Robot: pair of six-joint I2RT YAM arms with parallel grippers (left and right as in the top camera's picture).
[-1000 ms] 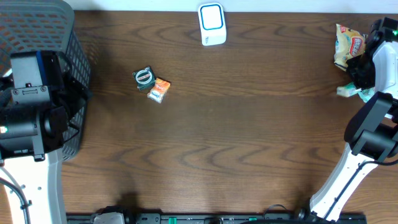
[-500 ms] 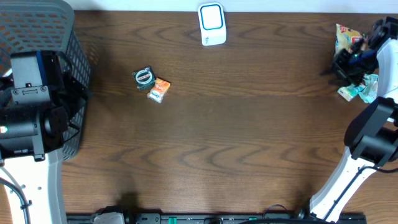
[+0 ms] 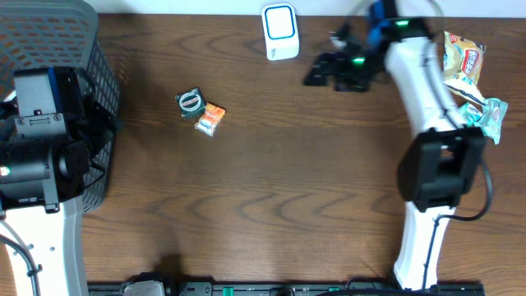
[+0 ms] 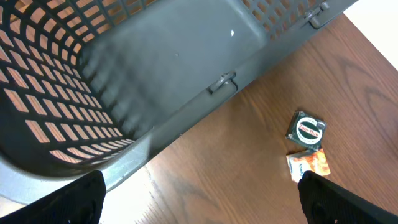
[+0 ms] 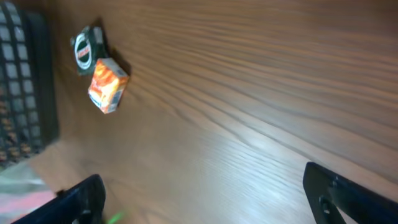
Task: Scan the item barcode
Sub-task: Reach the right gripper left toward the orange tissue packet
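Orange box [image 3: 212,119] apparently lies unscanned on the surface [image 3: 271,189]; right pincer [image 5: 205,193] and left pincer [image 4: 205,202] are spread apart, empty, and nothing is presented to the white scanner [image 3: 280,33].

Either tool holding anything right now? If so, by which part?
Nothing is held. The left tool and the right tool both stand open, with nothing between their fingers.

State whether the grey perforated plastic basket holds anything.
Empty as far as visible: the grey plastic basket shows a bare floor in the left wrist view; part unseen.
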